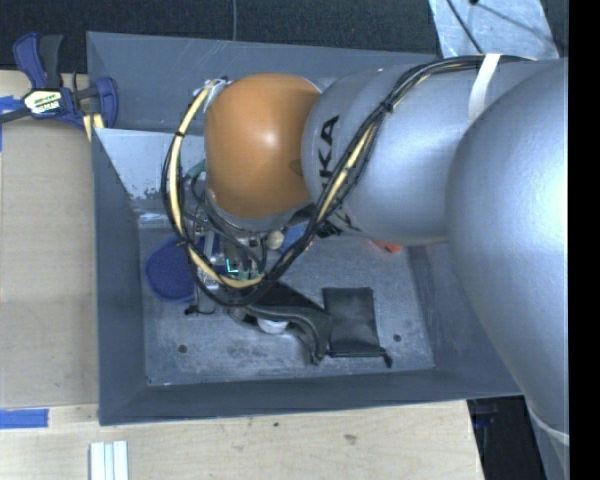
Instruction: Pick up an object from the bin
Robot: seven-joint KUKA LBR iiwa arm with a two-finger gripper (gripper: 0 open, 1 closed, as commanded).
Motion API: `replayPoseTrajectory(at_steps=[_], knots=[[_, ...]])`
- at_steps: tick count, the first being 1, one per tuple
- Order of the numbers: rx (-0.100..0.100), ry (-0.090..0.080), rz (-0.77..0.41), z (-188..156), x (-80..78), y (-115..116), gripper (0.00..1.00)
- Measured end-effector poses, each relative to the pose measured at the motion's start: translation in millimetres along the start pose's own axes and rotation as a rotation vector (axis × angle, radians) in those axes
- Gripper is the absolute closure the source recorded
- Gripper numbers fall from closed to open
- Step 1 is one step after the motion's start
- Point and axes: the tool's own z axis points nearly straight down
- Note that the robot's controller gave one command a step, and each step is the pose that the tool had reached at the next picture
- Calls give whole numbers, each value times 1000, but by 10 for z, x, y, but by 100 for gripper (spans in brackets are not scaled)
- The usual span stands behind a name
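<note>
Gripper point(232, 273) low at the left middle of the bin point(120, 368); whether open or closed could not be told
A blue round piece point(168, 270) lay just left of it, likely light and stiff, best pinched across its rim

Dull grey on the bin point(120, 368), its floor flecked with paler scuffs. Deep blue for the round disc point(166, 271) at left. Matte black for the flat square pad point(352, 313) and the curved strap point(310, 333) beside it. Glossy orange-brown on the wrist cover point(260, 143). Silver on the arm point(430, 158). Yellow and black on the cables point(180, 143).
</note>
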Motion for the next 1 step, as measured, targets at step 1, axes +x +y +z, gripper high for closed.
replayPoseTrajectory(at_steps=[1], knots=[[0,-1,29,719,98,-8,0]])
